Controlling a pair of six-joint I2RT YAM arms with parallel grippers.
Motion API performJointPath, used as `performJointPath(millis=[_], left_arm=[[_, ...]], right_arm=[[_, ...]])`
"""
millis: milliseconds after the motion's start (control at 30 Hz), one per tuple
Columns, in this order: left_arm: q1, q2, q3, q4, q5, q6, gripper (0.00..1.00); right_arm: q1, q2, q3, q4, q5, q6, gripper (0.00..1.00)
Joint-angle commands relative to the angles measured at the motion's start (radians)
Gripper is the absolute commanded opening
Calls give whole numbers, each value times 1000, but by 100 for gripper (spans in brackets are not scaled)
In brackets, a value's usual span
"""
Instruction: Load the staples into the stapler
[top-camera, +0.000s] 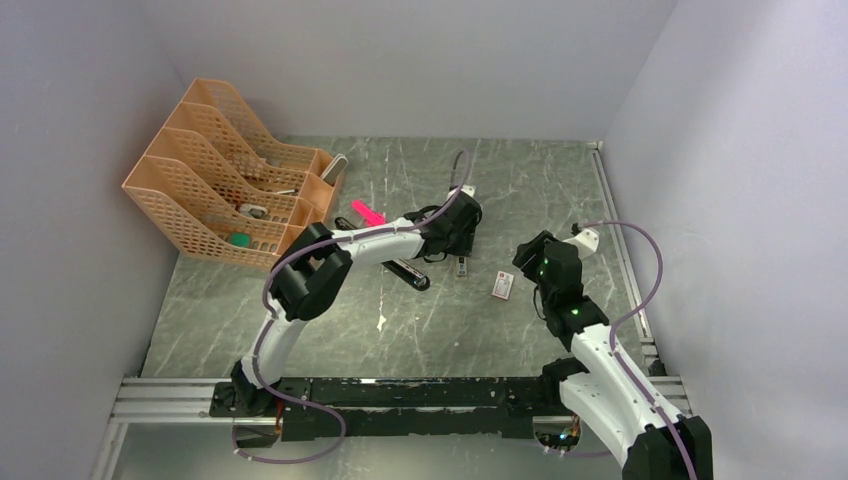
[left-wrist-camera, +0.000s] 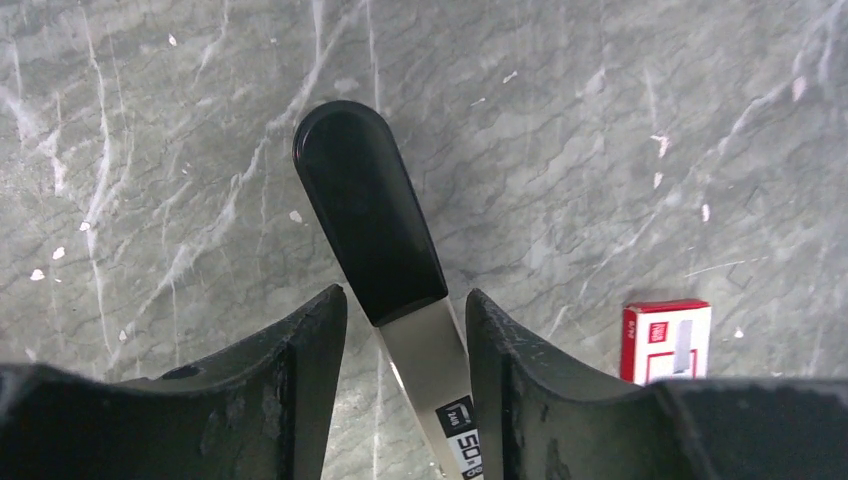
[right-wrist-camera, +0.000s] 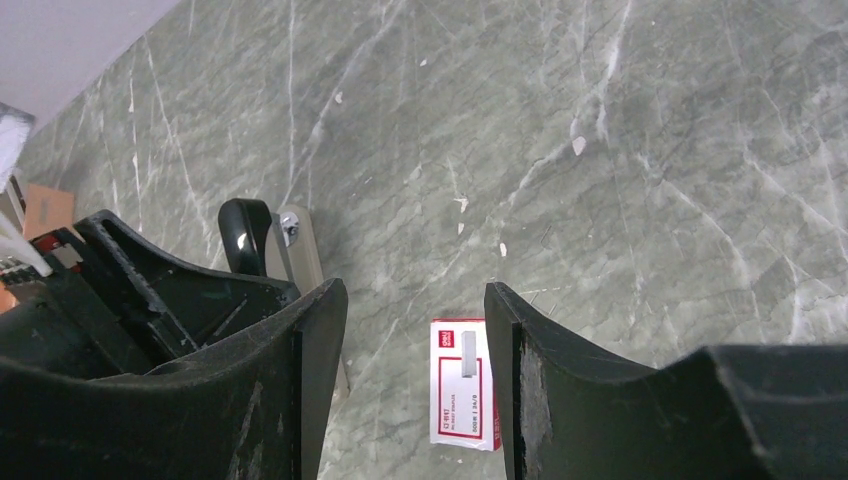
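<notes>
A black thing (top-camera: 412, 275) lies long and narrow on the table, partly under my left forearm. My left gripper (top-camera: 458, 245) (left-wrist-camera: 405, 300) is open and straddles the slim black-and-silver stapler (left-wrist-camera: 370, 210) (top-camera: 461, 266). The stapler runs close along the right finger, and table shows in the gap beside the left finger. The small white box with red print (top-camera: 503, 285) (right-wrist-camera: 463, 385) (left-wrist-camera: 668, 340) lies flat to the right. My right gripper (top-camera: 528, 262) (right-wrist-camera: 413, 290) hovers open over it with nothing held. No loose staples show.
Orange mesh file racks (top-camera: 230, 180) stand at the back left, and a bright pink plastic piece (top-camera: 367, 212) lies beside them. A small white scrap (top-camera: 381, 322) sits on the green marbled table. Grey walls close in on both sides, with the metal rail (top-camera: 400, 390) at the near edge.
</notes>
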Motion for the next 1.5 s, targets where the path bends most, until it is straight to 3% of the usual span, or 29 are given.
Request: performJointPath(millis=[0,167,267,400,533,667,1033,1233,1467], left_arm=[[-7,19,43,-26,17,50,50],[-7,38,86,-55,-21,116,40],[-8,37,98,-66,-48,170,29],[-7,4,91,-64,-55,272,7],[-7,-97,14,17,-45,371,7],[-7,-253,-106,132,53,442,7],[-4,-723,-483,419,298,385,7],[-4,-843,-622,509,414,378,7],[-4,-866,-689,557,464,364,7]], right_arm=[[-10,3,-14,11,-19,-8,57],[-11,6,-16,14,-28,-9,57],[-11,3,-17,15,-29,-10,57],[-11,7,-25,38,-46,-16,57],[-11,9,-43,78,-71,3,57],[-13,-10,-58,133,-121,85,57],[-21,-181,1,258,-345,156,60],[-22,-118,76,339,-525,211,61],[-21,12,136,365,-653,275,60]])
